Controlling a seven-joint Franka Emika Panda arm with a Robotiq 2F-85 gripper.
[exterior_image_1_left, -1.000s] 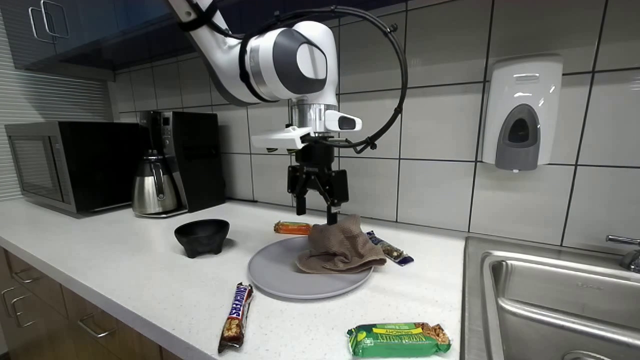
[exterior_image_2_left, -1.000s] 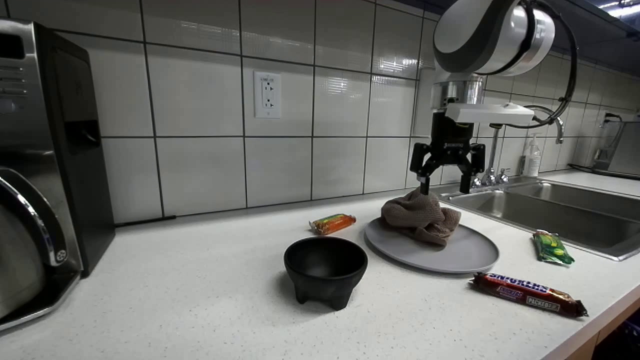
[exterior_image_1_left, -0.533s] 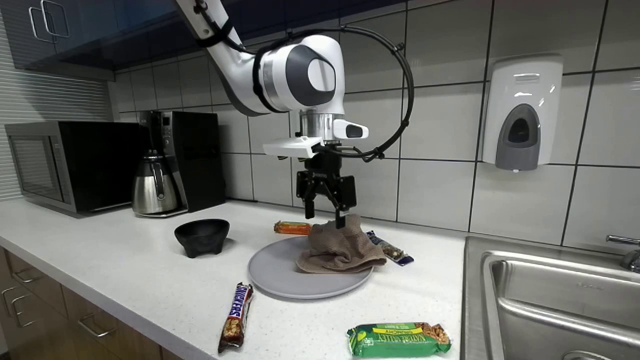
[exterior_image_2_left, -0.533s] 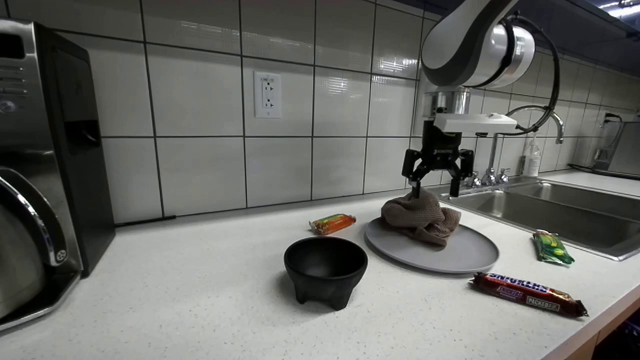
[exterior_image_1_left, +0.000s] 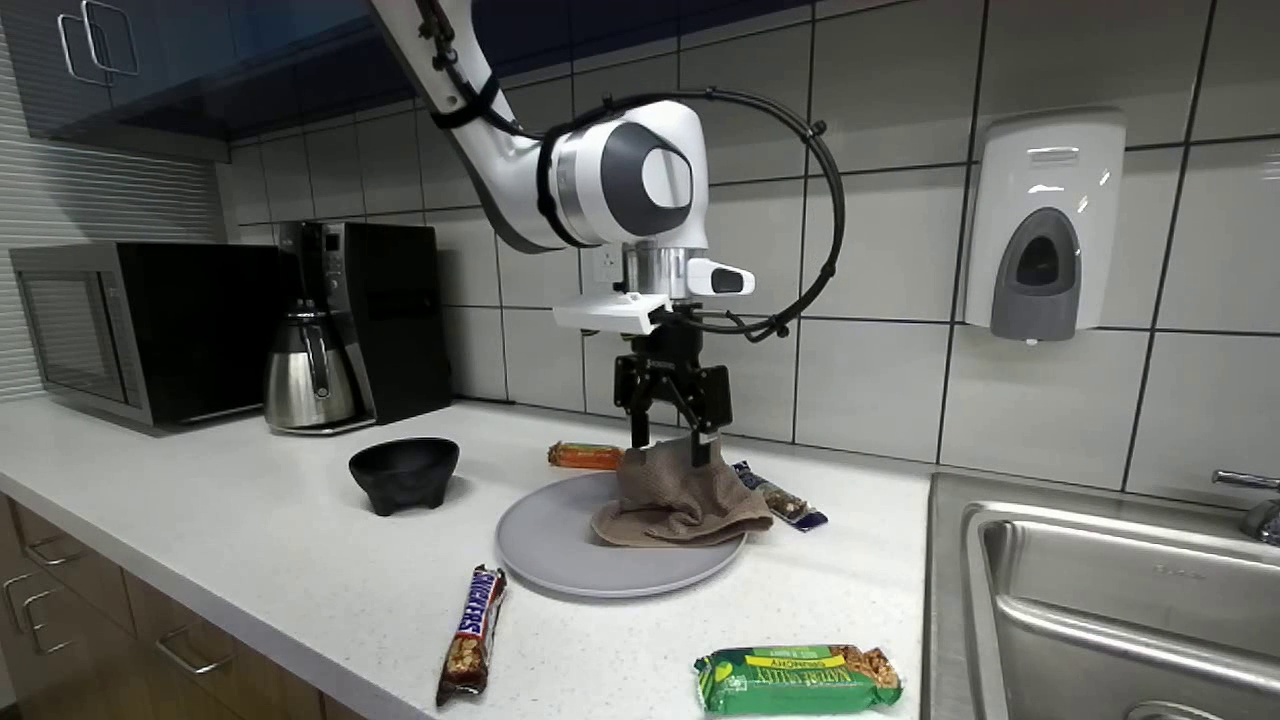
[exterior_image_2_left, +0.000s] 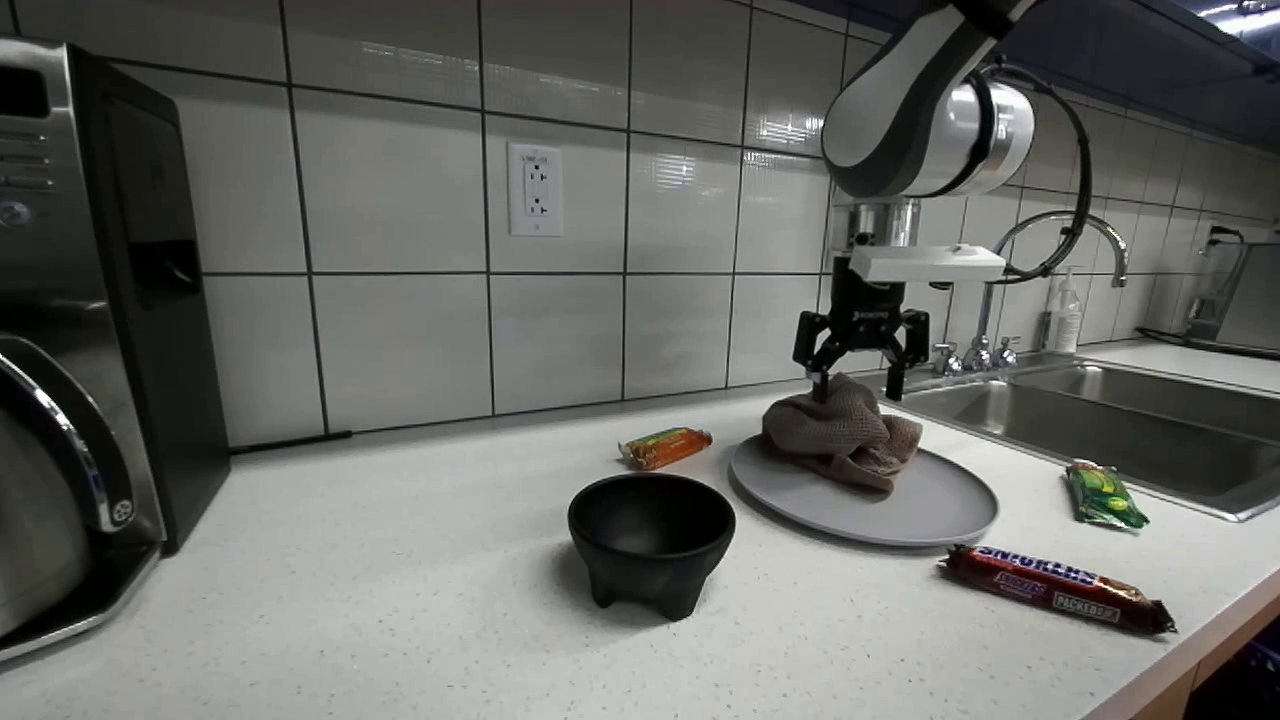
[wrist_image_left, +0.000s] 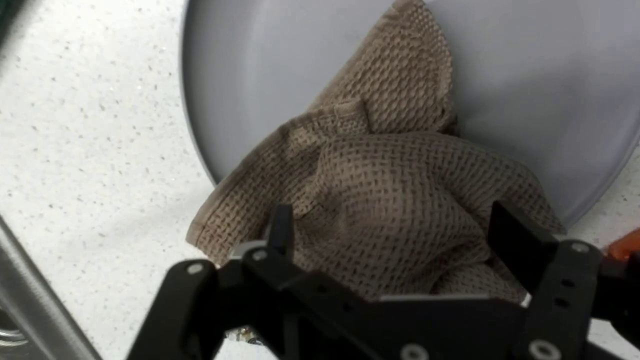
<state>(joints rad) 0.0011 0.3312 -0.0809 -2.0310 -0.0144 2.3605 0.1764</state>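
A crumpled brown cloth (exterior_image_1_left: 668, 505) lies heaped on the grey plate (exterior_image_1_left: 560, 550), partly hanging over its edge. My gripper (exterior_image_1_left: 671, 450) points straight down over the heap with its jaws wide apart. In the wrist view the cloth (wrist_image_left: 390, 175) fills the space under and between the two fingers (wrist_image_left: 283, 227), and nothing is pinched. Seen in an exterior view, the fingertips of the gripper (exterior_image_2_left: 857, 393) are level with the top of the cloth (exterior_image_2_left: 830, 425); whether they touch it I cannot tell. Anything beneath the cloth is hidden.
Around the plate lie a Snickers bar (exterior_image_1_left: 472, 635), a green granola bar (exterior_image_1_left: 797, 682), an orange-wrapped bar (exterior_image_1_left: 585, 456) and a blue-wrapped bar (exterior_image_1_left: 785, 497). A black footed bowl (exterior_image_2_left: 650, 550) stands nearby. The metal sink (exterior_image_1_left: 950, 600) and tiled wall (exterior_image_1_left: 880, 390) border the counter.
The gripper has come down toward the cloth, shifting rightward in one exterior picture and leftward in the other. Its jaws stayed wide. Cloth, plate and bars have not moved.
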